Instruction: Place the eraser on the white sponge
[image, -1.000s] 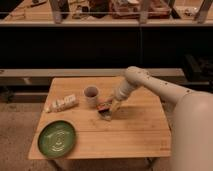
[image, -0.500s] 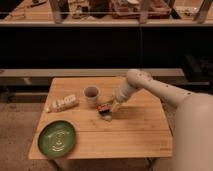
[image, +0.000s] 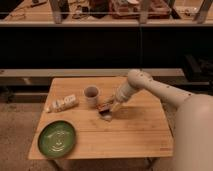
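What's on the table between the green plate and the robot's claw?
Just bare wood in the camera view, from the green plate up to the claw, which hangs by the eraser.

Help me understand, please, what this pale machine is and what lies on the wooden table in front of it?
It is a mobile robot with one pale arm, seen by a single camera looking down on a wooden table. The arm ends in a two-finger gripper, lowered near the table's middle. Right at it lies the eraser, apparently on the small white sponge; whether the gripper holds the eraser cannot be told. A pale cup stands close by, a long whitish packet lies to the left, and a green plate sits at the front left corner.
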